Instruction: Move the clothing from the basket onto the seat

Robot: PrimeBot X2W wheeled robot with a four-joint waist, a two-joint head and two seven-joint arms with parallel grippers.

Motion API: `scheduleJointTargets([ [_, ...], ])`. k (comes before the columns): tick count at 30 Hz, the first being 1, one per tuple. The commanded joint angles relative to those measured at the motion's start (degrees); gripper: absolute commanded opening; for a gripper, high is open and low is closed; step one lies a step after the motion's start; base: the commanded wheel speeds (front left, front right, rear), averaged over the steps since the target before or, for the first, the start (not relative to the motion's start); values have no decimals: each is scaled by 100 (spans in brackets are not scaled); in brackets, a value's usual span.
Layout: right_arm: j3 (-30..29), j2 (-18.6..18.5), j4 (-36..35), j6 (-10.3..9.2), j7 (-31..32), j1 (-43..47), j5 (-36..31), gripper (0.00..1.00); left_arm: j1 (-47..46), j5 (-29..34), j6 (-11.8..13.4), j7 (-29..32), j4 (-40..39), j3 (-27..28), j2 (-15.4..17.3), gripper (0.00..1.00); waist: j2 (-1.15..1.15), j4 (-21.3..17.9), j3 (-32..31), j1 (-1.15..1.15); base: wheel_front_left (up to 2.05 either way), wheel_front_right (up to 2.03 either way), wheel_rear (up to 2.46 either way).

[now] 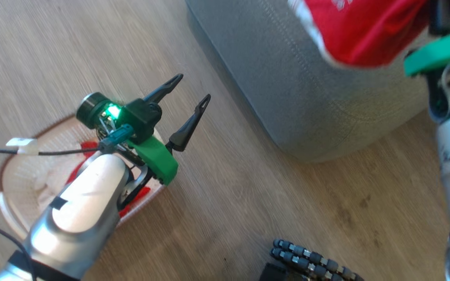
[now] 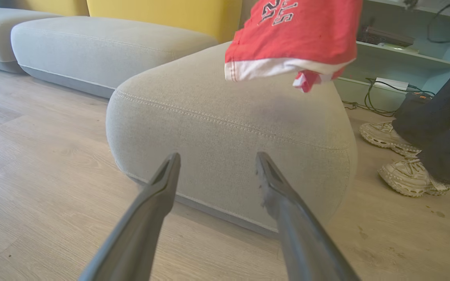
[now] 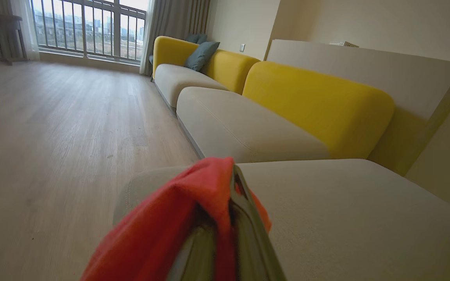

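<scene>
Your right gripper [image 3: 233, 173] is pinched shut on a red garment [image 1: 365, 31] with a white hem, which hangs over the rounded corner of the grey seat [image 1: 287, 89]. Your left gripper [image 1: 193, 88] stands wide open and empty, its wrist over the basket [image 1: 18, 183] on the floor [image 1: 248, 203]. More red fabric [image 1: 78, 150] lies in that basket.

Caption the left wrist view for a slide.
Open left gripper faces the grey seat while a red garment hangs above it.
</scene>
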Motion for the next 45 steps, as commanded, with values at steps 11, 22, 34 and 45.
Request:
scheduleJointTargets([
  [11,-1464,-889,1342,-1,1,-1862,-622,0,-647,46,-6,-24,-513,-351,473,100,0,600,1155,-1,0,0,0],
  [22,-3271,-1337,1578,-1,424,-2882,-1976,0,-980,-30,-5,-25,-835,-692,736,100,0,1442,2024,-1,0,0,0],
  [34,-4724,-616,1948,-1,265,-2066,-2753,38,-915,-18,1,-27,-942,-480,831,100,0,1570,2210,-1,0,0,0],
  [45,-4022,-564,2653,-1,-31,-1286,-2355,100,-645,-24,50,-28,-728,-74,708,100,0,1488,1709,-1,0,0,0],
])
